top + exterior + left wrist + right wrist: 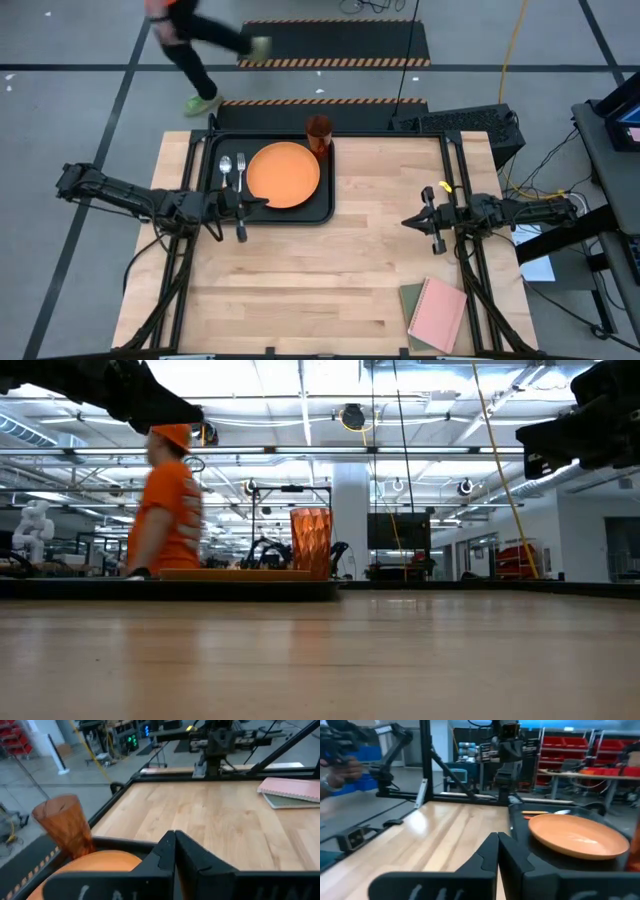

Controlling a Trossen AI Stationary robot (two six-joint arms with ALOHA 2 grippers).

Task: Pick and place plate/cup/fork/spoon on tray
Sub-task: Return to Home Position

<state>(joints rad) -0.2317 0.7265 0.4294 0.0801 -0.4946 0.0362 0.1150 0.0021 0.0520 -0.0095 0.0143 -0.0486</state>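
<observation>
From above, the tray (268, 216) sits on the counter (330, 280) holding the plate (283, 175), fork (241, 172) and spoon (226, 167), with the cup (318, 133) at its far corner. The left tool (262, 203) hovers at the plate's edge, closed and empty. The right tool (408, 221) waits over bare wood, closed and empty.

At counter level, the cup (310, 541) stands upright on the tray (200, 588).

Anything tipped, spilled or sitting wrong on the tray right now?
Nothing stands out. The plate, fork and spoon lie flat inside the tray; the cup stands upright at its far corner.
</observation>
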